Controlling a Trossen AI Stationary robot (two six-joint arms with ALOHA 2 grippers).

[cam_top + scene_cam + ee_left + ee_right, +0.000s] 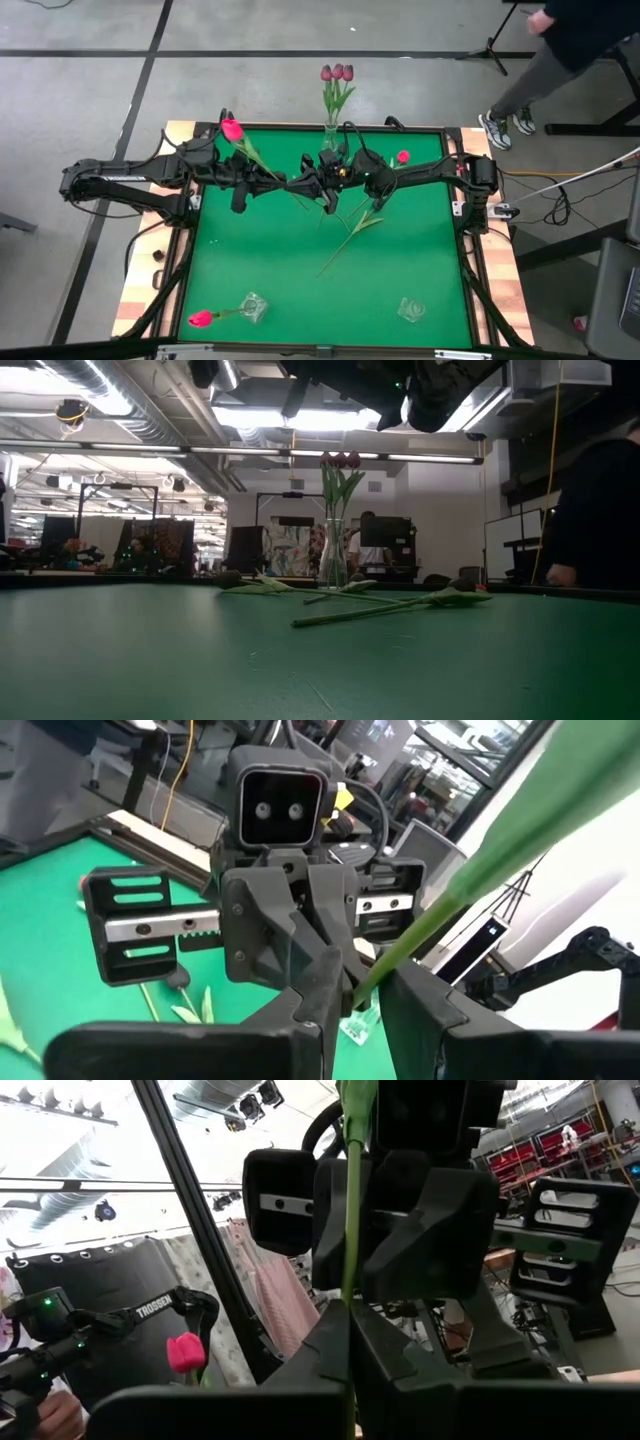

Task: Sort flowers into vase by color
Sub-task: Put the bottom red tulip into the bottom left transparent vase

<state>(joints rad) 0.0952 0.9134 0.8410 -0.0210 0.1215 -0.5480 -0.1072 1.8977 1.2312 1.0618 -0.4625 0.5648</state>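
Both tools meet above the desk [230,270] to pass one pink flower [232,129]. The right tool [325,180] is clamped on its stem and the left tool is still closing around it, the head beside the left one.

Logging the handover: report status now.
Right gripper shut, left still closing, on one pink tulip's stem mid-table. Vase holds three mauve tulips. Nothing blocking.

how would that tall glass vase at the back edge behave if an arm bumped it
The vase looks narrow and tall, with three tulips standing well above it, so it is probably top-heavy and apt to tip. It seems to be clear glass, so likely fragile and smooth. It stands near the green mat's far edge, so it might fall off.
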